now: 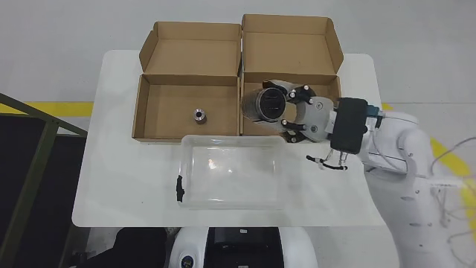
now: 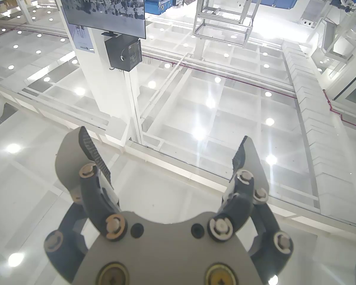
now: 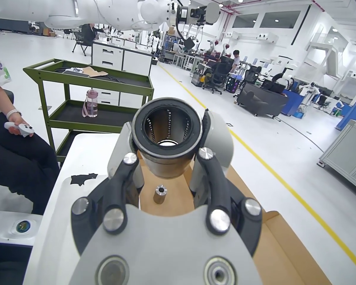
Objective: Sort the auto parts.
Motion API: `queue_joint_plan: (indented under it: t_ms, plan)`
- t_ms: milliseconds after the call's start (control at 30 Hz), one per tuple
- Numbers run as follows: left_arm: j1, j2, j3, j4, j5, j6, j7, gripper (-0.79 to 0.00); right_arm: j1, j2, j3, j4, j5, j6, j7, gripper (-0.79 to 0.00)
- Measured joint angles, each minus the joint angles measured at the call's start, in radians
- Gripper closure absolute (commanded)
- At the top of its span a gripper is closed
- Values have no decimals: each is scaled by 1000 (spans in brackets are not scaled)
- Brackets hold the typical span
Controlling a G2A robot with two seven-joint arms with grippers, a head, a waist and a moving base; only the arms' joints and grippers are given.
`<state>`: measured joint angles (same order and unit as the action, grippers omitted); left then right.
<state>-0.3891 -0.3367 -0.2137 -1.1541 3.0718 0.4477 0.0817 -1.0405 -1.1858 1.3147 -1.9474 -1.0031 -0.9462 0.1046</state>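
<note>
white table (image 1: 119, 156), right gripper (image 3: 167, 137) clenched on large hollow steel cylinder (image 3: 166, 161) between its jaws, open brown cardboard box (image 1: 290, 56) beneath them, small steel bushing (image 1: 199, 115) beyond the fingertips, left gripper (image 2: 164, 140) spread wide

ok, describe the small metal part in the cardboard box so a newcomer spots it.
On the white table, two open brown cardboard boxes sit side by side; look in the robot's left box. The small silver metal sleeve stands alone on its floor, far smaller than the black-rimmed steel cylinder held over the other box.
</note>
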Motion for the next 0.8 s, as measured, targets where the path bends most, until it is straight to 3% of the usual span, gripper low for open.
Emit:
queue_joint_plan:
  t_ms: [800]
  plan:
    - [0,0,0,0,0,0,0,-785,158,-28,-284,173,-94,90,149,0]
